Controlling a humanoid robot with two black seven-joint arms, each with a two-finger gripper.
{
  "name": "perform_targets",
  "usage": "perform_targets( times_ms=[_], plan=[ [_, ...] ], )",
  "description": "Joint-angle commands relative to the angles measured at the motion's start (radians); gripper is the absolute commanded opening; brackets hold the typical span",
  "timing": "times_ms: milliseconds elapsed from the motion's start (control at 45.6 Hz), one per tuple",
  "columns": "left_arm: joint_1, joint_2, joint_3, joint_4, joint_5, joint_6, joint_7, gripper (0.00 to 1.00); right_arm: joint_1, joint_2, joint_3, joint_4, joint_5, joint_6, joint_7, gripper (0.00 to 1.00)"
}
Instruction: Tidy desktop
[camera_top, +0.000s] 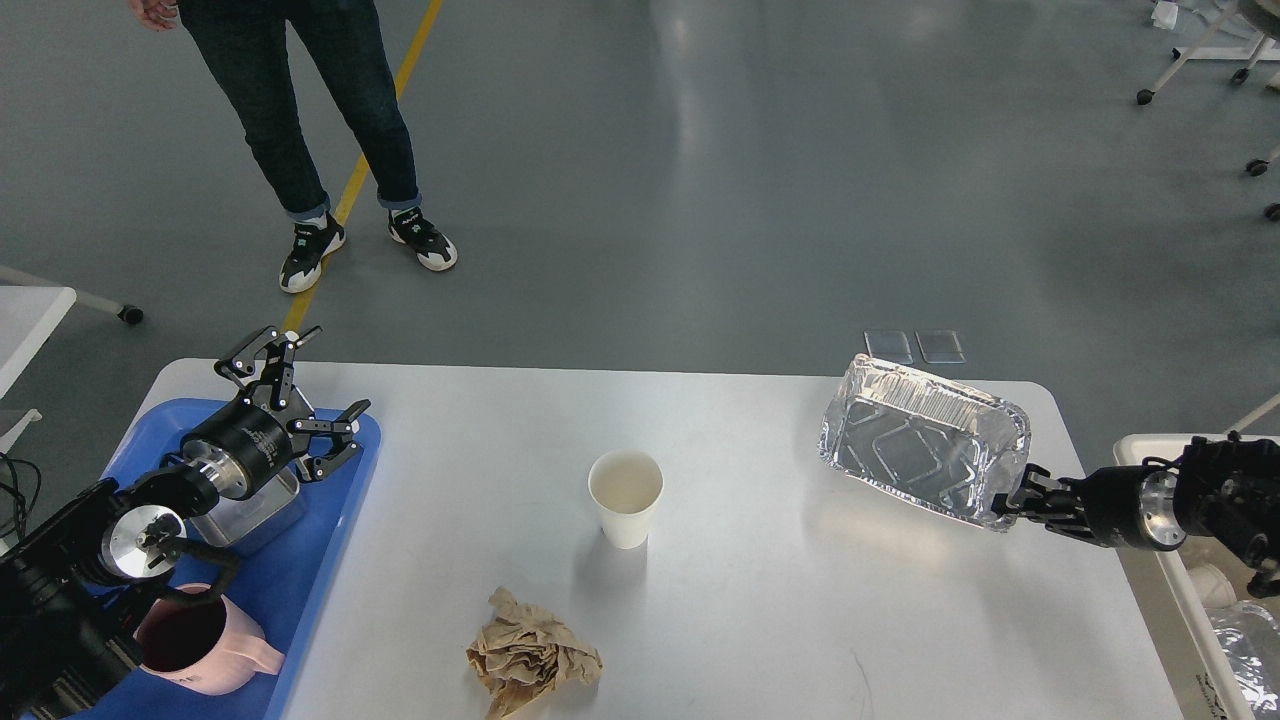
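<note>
Right gripper (1012, 500) is pinching the crinkled rectangular foil tray (925, 440), tilted above the large white desktop (760, 600), left gripper (300, 400) is hovering spread and empty; white paper cup (626, 497) and crumpled brown paper (530, 655) are awaiting clearing.

White desktop (740, 600), blue tray (330, 520), silver foil pan (925, 450), pink cup (200, 645).

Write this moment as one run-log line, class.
right pincer: shut on foil tray, tilted above desktop | left pincer: open over blue tray | on desktop: paper cup, crumpled paper
</note>
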Motion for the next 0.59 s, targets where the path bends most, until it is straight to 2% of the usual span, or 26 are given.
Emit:
perform_targets(
  times_ms=[0,153,372,504,570],
  plan=[
    [-0.019,0.009,0.044,0.000,0.023,-0.003,0.015,0.98,0.057,-0.032,-0.014,0.046,-0.036,0.000,0.054,0.00],
    [-0.045,0.031,0.064,0.000,0.054,-0.001,0.013,0.98,0.157,-0.084,-0.017,0.141,-0.076,-0.001,0.057,0.00],
    [-0.065,0.049,0.058,0.000,0.085,-0.001,0.010,0.98,0.258,-0.060,-0.017,0.223,-0.175,-0.003,0.043,0.00],
    [-0.062,0.097,0.058,0.000,0.092,-0.001,-0.011,0.98,0.292,-0.003,-0.035,0.243,-0.220,-0.003,0.038,0.00],
    [-0.064,0.114,0.058,0.000,0.118,-0.001,-0.042,0.98,0.307,0.020,-0.054,0.250,-0.223,-0.003,0.037,0.00]
  ],
)
